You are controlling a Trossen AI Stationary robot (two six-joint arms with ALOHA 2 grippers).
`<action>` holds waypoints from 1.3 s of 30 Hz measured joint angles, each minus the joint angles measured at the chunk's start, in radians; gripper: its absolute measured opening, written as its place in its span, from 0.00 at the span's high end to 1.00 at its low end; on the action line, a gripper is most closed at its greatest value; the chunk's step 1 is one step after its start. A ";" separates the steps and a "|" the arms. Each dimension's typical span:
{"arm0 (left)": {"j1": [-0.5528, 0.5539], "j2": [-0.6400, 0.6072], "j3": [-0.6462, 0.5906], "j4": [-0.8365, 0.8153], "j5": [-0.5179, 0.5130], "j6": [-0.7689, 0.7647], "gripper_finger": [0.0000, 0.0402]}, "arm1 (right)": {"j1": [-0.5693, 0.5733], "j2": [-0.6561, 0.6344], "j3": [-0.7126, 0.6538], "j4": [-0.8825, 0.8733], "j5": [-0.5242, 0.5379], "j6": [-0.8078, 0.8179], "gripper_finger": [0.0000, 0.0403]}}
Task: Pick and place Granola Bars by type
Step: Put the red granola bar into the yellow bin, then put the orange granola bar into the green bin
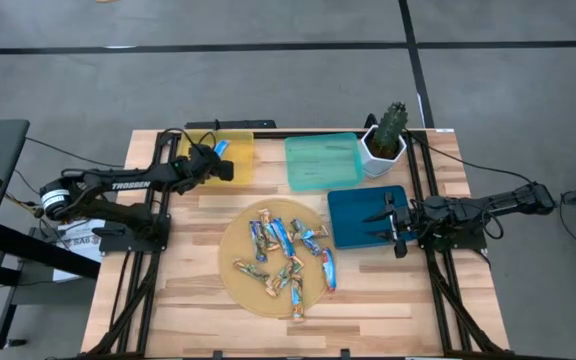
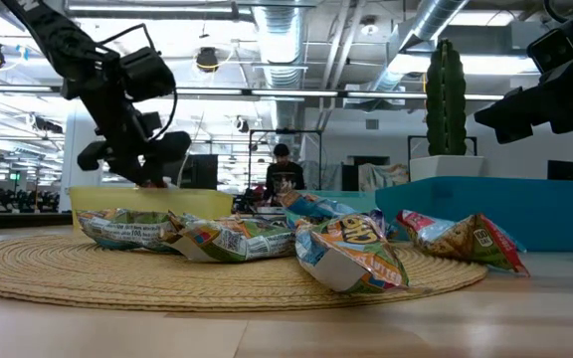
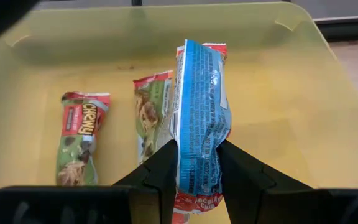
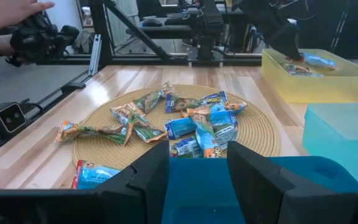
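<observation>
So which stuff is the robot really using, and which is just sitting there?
Using:
- granola bars on the woven mat
- blue bar in left gripper
- yellow tray

Just sitting:
- dark blue tray
- right gripper
- cactus pot
- teal tray

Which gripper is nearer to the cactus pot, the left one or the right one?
Right. The right gripper is over the blue tray, just in front of the cactus pot. The left gripper is over the yellow tray, across the teal tray.
</observation>
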 joint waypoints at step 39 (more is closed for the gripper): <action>-0.189 0.000 0.001 0.325 0.078 0.341 0.64 | 0.000 0.000 0.000 0.000 0.000 0.000 0.62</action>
